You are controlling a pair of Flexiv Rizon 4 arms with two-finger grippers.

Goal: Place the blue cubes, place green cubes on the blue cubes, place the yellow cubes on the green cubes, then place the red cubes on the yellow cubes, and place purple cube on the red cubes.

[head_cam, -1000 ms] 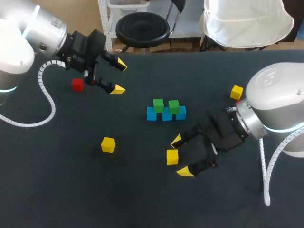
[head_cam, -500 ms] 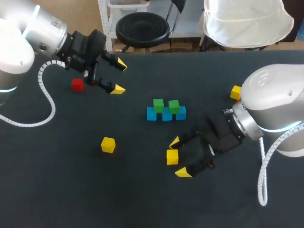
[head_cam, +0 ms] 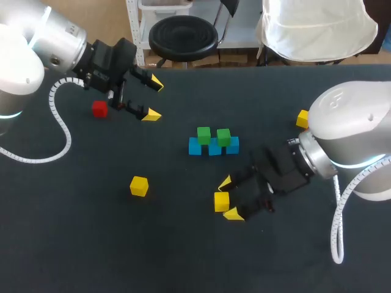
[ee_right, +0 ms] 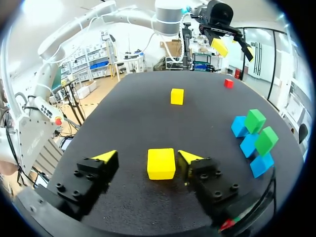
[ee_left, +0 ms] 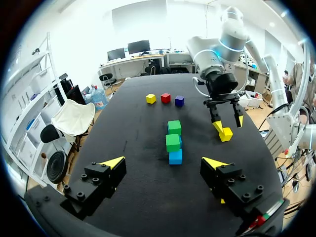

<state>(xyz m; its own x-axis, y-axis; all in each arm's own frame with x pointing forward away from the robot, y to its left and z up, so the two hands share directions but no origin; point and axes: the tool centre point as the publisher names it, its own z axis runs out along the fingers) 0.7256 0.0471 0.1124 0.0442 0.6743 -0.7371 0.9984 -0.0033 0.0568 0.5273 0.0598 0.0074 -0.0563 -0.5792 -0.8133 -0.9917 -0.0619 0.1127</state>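
We are taking the blue row (head_cam: 214, 148) as our mark: three blue cubes lying side by side near the middle of the table (head_cam: 91, 244). Two green cubes (head_cam: 203, 135) are sitting on top of the blue row, with a small gap between them.

Our right gripper (head_cam: 230, 197) is sitting low just on our side of the blue row, toward its right end, with its fingers apart. A yellow cube (ee_right: 161, 163) is lying on the table between those fingers. One yellow tip is right up against the cube's side and the other is standing clear of it, so nothing is being clamped.

Our left gripper (head_cam: 153, 98) is hanging well off to the far left of the blue row, with its fingers spread wide. A red cube (head_cam: 99, 108) is lying just beside it, on the side away from the blue row.

A second yellow cube (head_cam: 138, 185) is lying to the near left of the blue row, well apart from it. To the right of the blue row, also well apart, a third yellow cube (ee_left: 151, 98), a second red cube (ee_left: 165, 98) and the purple cube (ee_left: 179, 100) are lying in a short line. The left wrist view is showing all three, while from above our right arm (head_cam: 348, 128) is covering the last two
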